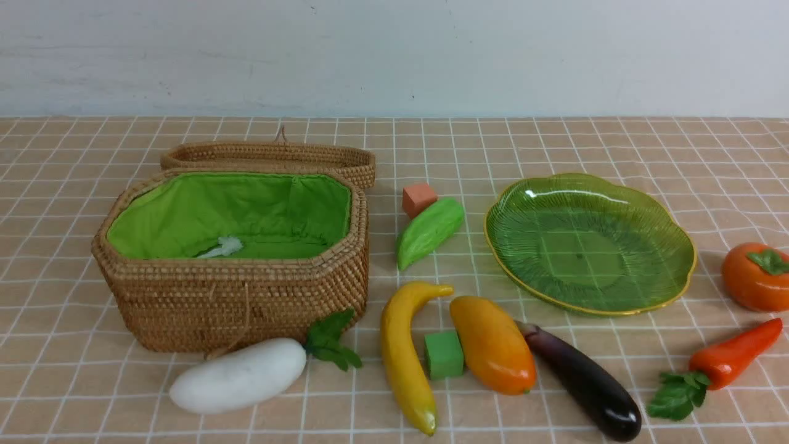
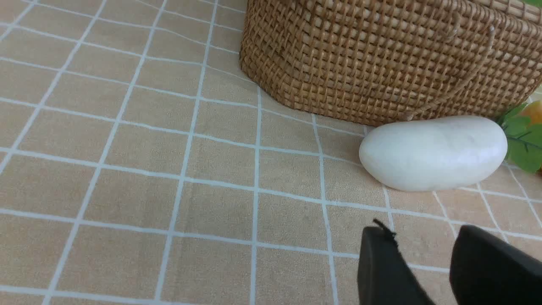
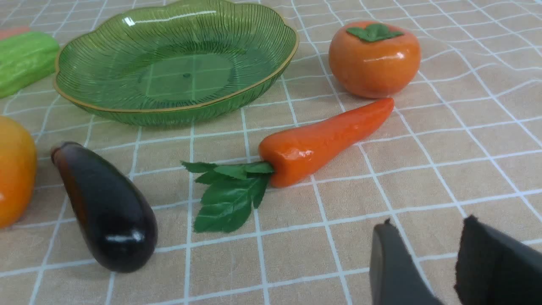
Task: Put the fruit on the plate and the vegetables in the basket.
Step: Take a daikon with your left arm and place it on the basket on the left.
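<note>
Presently | glossy white toy radish (image 2: pixel 432 152): judged light, rigid, slippery; best gripped mid-body | left fingers (image 2: pixel 385 271), right fingers (image 3: pixel 391 267) apart.

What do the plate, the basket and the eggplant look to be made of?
The plate: translucent green glass or clear plastic, glossy; the tablecloth grid shows through it. The basket: woven rattan-like fibre, matt, lined with green cloth. The eggplant: probably hard plastic, glossy, with a sharp highlight near its tip.

Matte black blunt fingers (image 2: pixel 381 267) on the left gripper (image 2: pixel 423 241), one tip frayed, dark grey fingers (image 3: pixel 389 262) on the right gripper (image 3: pixel 427 237), ragged pad edge.
</note>
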`<state>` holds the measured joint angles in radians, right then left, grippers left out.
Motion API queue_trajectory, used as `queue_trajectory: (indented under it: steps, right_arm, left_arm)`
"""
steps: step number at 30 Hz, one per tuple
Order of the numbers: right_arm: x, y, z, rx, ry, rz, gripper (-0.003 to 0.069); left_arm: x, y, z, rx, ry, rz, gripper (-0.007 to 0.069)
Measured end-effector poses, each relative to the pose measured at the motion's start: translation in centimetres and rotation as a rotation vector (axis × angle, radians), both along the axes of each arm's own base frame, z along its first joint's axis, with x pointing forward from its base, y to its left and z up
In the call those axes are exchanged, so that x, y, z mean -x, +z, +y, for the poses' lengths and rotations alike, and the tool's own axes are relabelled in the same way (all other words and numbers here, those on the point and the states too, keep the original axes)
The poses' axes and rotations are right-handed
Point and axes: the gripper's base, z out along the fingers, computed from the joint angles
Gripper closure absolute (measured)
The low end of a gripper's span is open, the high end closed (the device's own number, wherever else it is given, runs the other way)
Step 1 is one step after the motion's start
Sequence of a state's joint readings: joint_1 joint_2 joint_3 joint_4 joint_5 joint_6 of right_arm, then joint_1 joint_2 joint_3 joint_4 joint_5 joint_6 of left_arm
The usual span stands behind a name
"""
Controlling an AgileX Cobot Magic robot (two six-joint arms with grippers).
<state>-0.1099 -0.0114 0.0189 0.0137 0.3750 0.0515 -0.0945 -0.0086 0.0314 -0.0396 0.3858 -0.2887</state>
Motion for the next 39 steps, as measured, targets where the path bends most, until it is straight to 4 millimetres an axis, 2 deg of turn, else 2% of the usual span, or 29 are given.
queue_trajectory:
  steps: [31, 33, 34, 36, 39]
  right_arm:
    - [0.0, 0.0, 0.0, -0.001, 0.0, 0.0, 0.0417]
    - [0.0, 0.0, 0.0, -0.001, 0.0, 0.0, 0.0417]
    - [0.0, 0.0, 0.0, -0.001, 0.0, 0.0, 0.0417]
    - [0.0, 0.0, 0.0, -0.001, 0.0, 0.0, 0.0417]
    - [0.0, 0.0, 0.0, -0.001, 0.002, 0.0, 0.0417]
  left_arm:
    - [-0.1, 0.2, 0.0, 0.011, 0.001, -0.021, 0.0386]
    - [-0.2, 0.8, -0.2, 0.137, 0.015, -0.079, 0.0386]
    - [-0.2, 0.8, -0.2, 0.147, 0.015, -0.078, 0.0386]
    - [-0.3, 1.7, -0.4, 0.368, 0.043, -0.144, 0.0386]
    - [-0.4, 2.6, -0.2, 0.551, 0.07, -0.223, 0.0386]
